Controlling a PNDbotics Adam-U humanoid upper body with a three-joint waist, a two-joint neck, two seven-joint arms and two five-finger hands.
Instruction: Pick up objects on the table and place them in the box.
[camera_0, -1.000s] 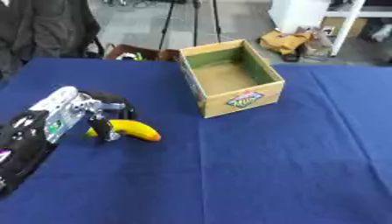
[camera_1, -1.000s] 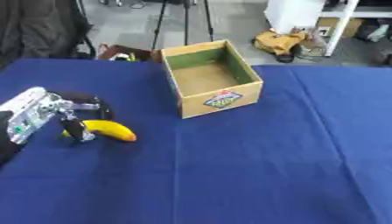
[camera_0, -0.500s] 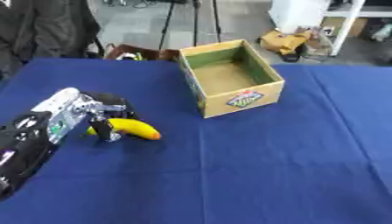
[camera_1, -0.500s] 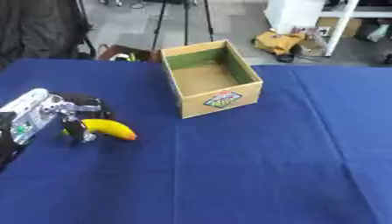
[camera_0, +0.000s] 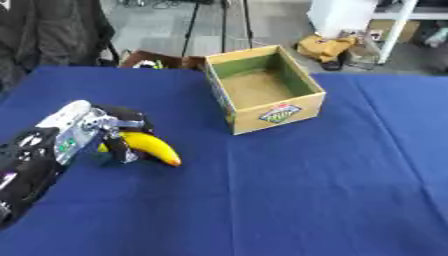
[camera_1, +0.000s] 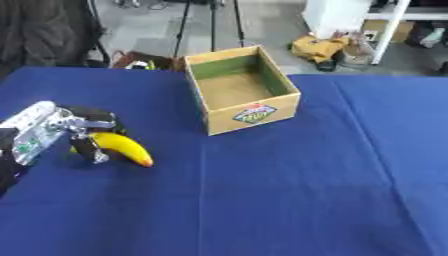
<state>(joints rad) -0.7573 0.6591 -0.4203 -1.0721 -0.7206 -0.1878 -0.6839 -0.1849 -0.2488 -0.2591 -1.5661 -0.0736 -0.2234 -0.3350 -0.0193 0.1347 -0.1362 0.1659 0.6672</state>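
Note:
A yellow banana (camera_0: 154, 147) with an orange-brown tip lies on the blue tablecloth at the left. My left hand (camera_0: 98, 128) reaches in from the left edge, its black fingers and thumb curled round the banana's near end. An open cardboard box (camera_0: 263, 88) with a green inner wall and a colourful label on its front stands up and to the right of the banana, empty as far as I see. My right hand shows in neither view.
The blue table (camera_0: 297, 200) spreads wide to the right and front of the box. Beyond its far edge are a dark garment (camera_0: 52, 35), a tripod's legs (camera_1: 206, 20) and clutter on the floor (camera_0: 328, 47).
The banana's tip has shifted a little toward the left and front while my left hand stays curled round it. The box has not moved.

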